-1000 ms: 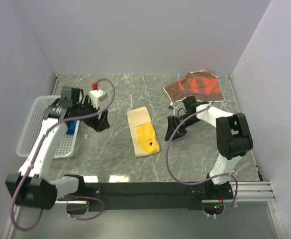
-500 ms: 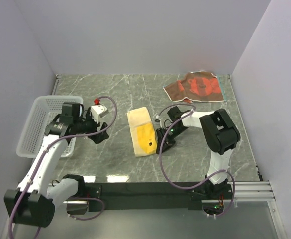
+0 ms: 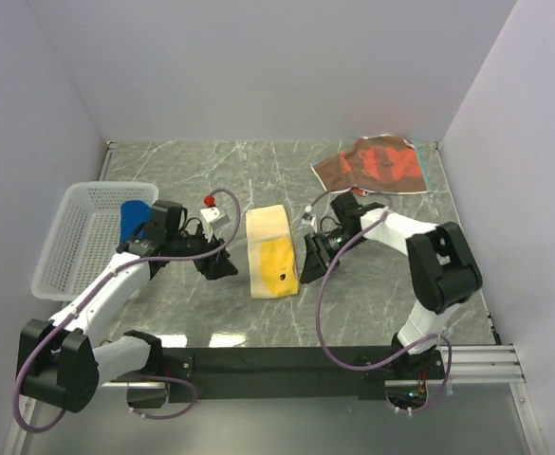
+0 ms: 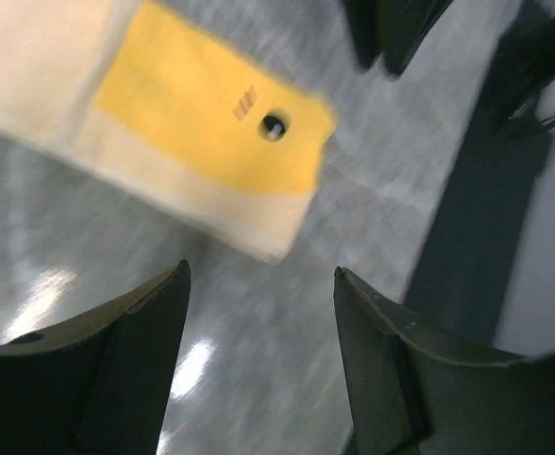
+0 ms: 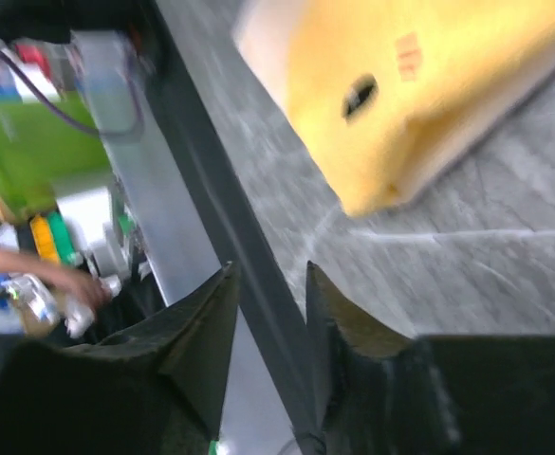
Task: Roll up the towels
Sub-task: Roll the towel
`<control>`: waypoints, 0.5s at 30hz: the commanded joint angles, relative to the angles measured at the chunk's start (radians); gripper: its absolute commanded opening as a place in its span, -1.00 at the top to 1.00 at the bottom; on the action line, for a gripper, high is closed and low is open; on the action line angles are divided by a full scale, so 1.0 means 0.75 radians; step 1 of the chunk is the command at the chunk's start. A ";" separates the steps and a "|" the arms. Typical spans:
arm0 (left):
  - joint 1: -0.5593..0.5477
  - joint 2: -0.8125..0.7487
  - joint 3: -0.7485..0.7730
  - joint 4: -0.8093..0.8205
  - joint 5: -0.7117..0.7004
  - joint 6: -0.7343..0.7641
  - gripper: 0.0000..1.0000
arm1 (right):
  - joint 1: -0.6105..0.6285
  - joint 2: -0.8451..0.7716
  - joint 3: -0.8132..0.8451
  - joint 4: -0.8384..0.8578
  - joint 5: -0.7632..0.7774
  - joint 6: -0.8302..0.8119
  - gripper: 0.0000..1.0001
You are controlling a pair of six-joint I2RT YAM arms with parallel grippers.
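Three towels are showing from above: the yellow towel (image 3: 272,256) is lying folded mid-worktop (image 3: 372,296) between the left claw (image 3: 222,270) and the right claw (image 3: 309,263). The blue towel (image 3: 135,216) is sitting in the white basket (image 3: 68,256), and the patterned towel (image 3: 372,163) is lying flat far right.
Left wrist: the left claw is standing spread, empty, just short of the yellow towel's corner.
Right wrist: the right claw is standing slightly parted, gripping nothing, near that towel.

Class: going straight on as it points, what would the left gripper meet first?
Most likely the yellow towel, whose near end lies just ahead of the left gripper; depth is unclear.
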 commanded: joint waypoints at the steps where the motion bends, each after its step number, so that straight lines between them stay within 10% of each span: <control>1: -0.012 0.014 -0.107 0.450 0.277 -0.609 -0.33 | 0.004 -0.140 -0.013 0.321 -0.109 0.276 0.14; 5: -0.018 -0.009 -0.217 0.729 0.285 -0.892 -0.29 | 0.116 -0.075 -0.030 0.603 -0.158 0.545 0.14; 15: 0.043 -0.046 -0.168 0.511 0.236 -0.729 -0.32 | 0.178 0.342 -0.091 0.799 -0.126 0.720 0.09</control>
